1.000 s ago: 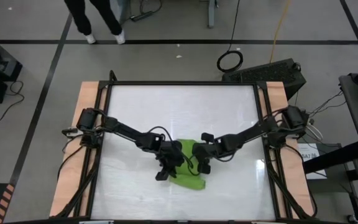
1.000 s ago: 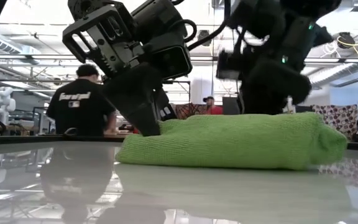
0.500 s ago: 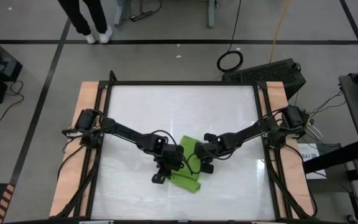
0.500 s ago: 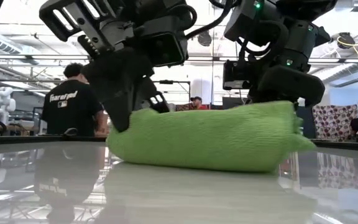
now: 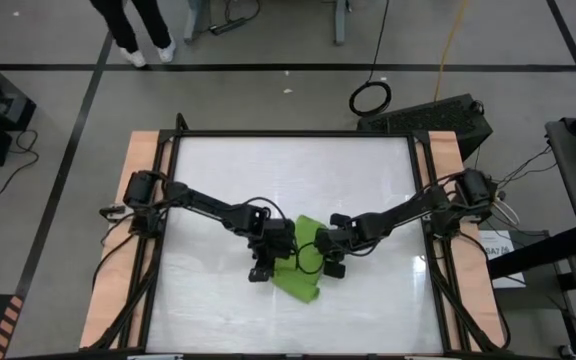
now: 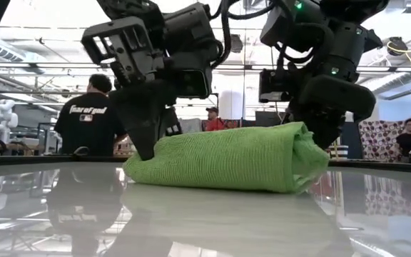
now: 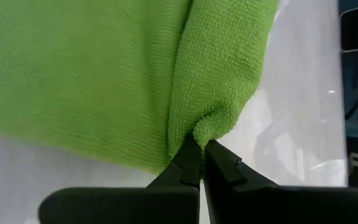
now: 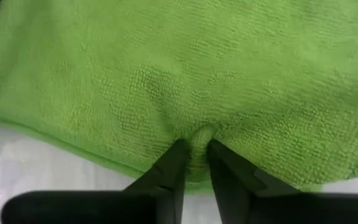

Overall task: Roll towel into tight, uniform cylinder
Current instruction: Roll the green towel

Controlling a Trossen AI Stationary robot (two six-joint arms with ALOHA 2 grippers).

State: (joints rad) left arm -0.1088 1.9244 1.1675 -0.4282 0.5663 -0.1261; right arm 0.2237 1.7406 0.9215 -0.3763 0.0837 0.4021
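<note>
While both tools pinch the towel (image 5: 301, 268) mid-table (image 5: 218, 180), left tool (image 7: 201, 149) clamped on its rolled end, right tool (image 8: 194, 148) on an edge fold, keep tension even & advance both together, else roll goes conical.

The towel (image 5: 300, 268) now lies at a different angle than one second ago. From above it was a wide green patch before, and now it is still a wide patch between the two arms, lying at an angle. From table height its right end has pulled in toward the middle, and the bundle is shorter and squarer there.

The left gripper (image 5: 265, 262) has moved a little up the table and sits by the towel's left edge. The right gripper (image 5: 328, 257) has shifted slightly too.

The person (image 5: 133, 25) behind the table has walked further toward the top left corner of the high view.
</note>
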